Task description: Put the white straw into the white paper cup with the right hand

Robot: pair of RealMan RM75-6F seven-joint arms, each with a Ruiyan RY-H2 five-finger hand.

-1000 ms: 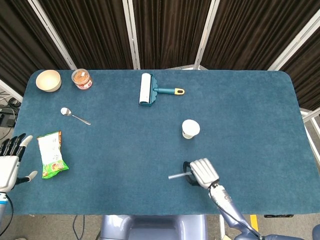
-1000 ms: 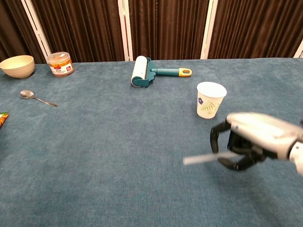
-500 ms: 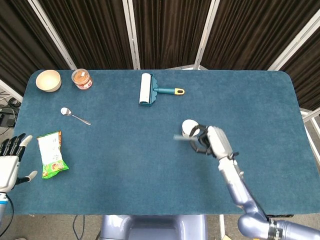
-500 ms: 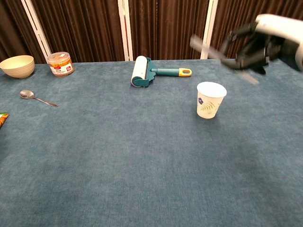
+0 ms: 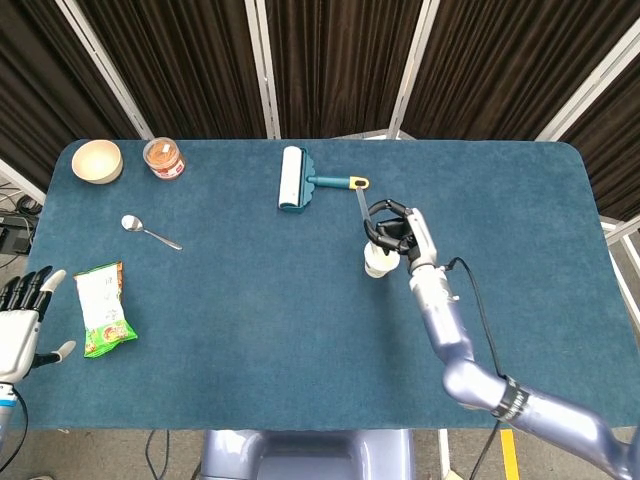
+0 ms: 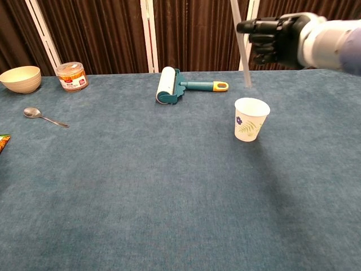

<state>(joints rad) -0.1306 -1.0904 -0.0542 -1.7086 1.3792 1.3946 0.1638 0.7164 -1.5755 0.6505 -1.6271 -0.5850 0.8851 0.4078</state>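
Note:
My right hand hangs high over the table and grips the white straw, which stands nearly upright. The straw's lower end hovers a short way above the white paper cup, clear of the rim. The cup stands upright right of the table's middle, with a leaf print on its side. My left hand waits open at the table's left edge, holding nothing.
A lint roller lies behind the cup. At the far left stand a beige bowl and a snack jar; a spoon and a green snack bag lie nearer the left edge.
My right hand rose from low near the front edge and carried the straw over the cup. The straw turned from lying level to nearly upright. The left hand stayed still.

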